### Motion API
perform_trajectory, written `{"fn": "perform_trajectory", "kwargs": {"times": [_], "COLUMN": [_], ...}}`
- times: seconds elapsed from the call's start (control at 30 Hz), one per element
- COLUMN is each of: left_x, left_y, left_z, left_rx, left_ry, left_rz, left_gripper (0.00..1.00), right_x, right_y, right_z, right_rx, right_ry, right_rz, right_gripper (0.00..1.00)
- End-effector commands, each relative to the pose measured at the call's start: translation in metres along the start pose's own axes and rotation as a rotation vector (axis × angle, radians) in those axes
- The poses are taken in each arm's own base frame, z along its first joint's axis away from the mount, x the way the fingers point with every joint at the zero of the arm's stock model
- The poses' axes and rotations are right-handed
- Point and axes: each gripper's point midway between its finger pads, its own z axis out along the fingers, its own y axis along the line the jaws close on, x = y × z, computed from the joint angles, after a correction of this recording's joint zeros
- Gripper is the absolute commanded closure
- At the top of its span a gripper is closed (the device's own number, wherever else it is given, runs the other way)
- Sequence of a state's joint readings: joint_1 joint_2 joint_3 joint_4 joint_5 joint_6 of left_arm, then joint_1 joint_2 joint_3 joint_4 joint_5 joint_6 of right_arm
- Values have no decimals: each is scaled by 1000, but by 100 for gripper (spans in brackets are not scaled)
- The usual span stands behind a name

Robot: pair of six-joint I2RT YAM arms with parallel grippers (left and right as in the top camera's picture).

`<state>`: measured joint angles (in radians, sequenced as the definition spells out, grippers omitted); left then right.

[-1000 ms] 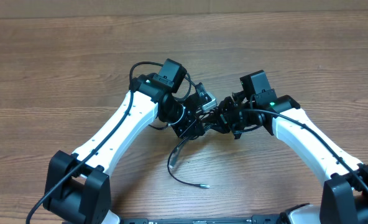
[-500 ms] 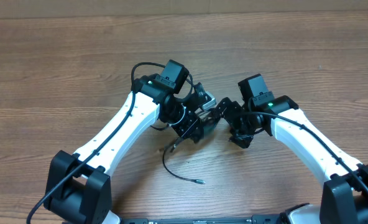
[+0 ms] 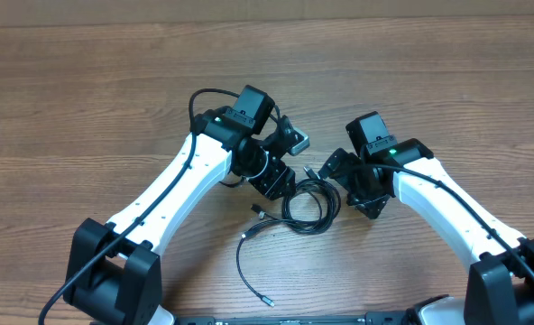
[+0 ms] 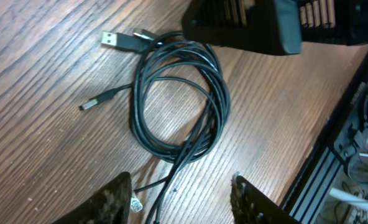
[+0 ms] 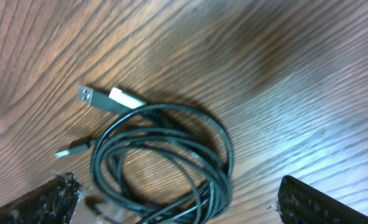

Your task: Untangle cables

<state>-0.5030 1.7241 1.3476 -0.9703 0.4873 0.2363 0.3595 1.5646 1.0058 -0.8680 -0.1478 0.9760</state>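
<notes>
The cables (image 3: pixel 308 226) lie on the wooden table as a small coil of thin black cord between my two grippers. One loose tail (image 3: pixel 240 262) curves toward the near edge and ends in a silver tip (image 3: pixel 269 302). My left gripper (image 3: pixel 280 178) is open just left of the coil. In the left wrist view the coil (image 4: pixel 199 130) lies ahead of the left gripper (image 4: pixel 181 199), and one strand runs between the spread fingers without being gripped. A silver USB plug (image 4: pixel 112 39) sticks out of the bundle. My right gripper (image 3: pixel 351 185) stands open over the coil (image 5: pixel 226 155), jaws far apart.
The wooden table (image 3: pixel 87 99) stretches bare to the left and back. Both white arms reach in from the near corners, and a thick black wire (image 3: pixel 204 95) loops over the left arm. A dark rail (image 4: pixel 333 155) shows at the right of the left wrist view.
Both grippers have opened and let go of the cables. The bundle has dropped onto the table as a coil, its tail swinging toward the near edge. The right gripper has backed off to the right.
</notes>
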Motion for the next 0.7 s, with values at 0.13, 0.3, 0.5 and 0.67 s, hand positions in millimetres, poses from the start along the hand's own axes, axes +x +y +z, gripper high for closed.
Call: {"fn": "perform_trajectory", "kwargs": {"times": [0.13,0.3,0.5,0.67], "left_x": [9,22,28,36], "left_y": [49,91,108,121], "left_z": [-5,-24,-33,-42], "left_rx": [-277,-525,-468,-453], "left_ry": [21,-15,-49,-55], "left_rz": [-258,-524,-667,-728], "left_gripper": [40,22,18,16], "right_x": [-24,-10,-6,-8], "right_y": [-4,29,32,38], "right_z": [-1,-1,-2,-3], "right_rx": [27,-129,-146,-173], "right_ry": [-125,-28,-5,-1], "right_rz": [-30,-50,-25,47], "right_gripper": [0,0,0,0]}}
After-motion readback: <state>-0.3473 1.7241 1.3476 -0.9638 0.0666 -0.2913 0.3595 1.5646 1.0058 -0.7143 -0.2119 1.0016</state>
